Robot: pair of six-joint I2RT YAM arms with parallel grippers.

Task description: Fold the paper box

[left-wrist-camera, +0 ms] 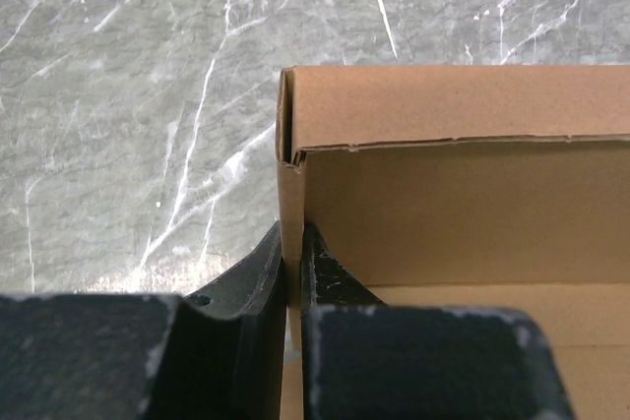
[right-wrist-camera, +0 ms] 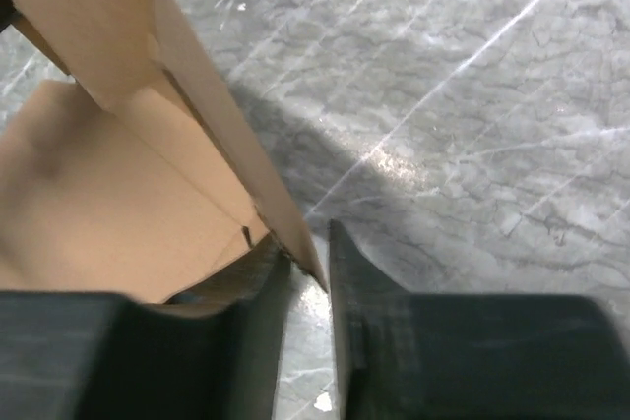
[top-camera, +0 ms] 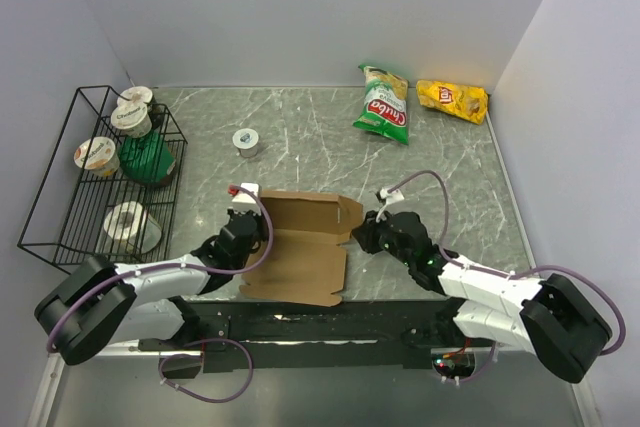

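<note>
The paper box [top-camera: 300, 247] is plain brown cardboard, half raised, lying near the table's front edge between my arms. My left gripper [top-camera: 246, 224] is at its left side. In the left wrist view the left gripper [left-wrist-camera: 292, 263] is shut on the upright left side wall [left-wrist-camera: 290, 194], with the back wall [left-wrist-camera: 453, 105] standing beyond. My right gripper [top-camera: 363, 233] is at the box's right side. In the right wrist view the right gripper [right-wrist-camera: 310, 243] straddles the lower corner of the tilted right wall [right-wrist-camera: 197, 95], jaws narrowly apart with bare table showing between them.
A black wire rack [top-camera: 60, 197] with cups and a green item stands at the left. A small round tub lies behind the box. A green snack bag [top-camera: 384, 105] and a yellow one [top-camera: 453, 99] lie at the back right.
</note>
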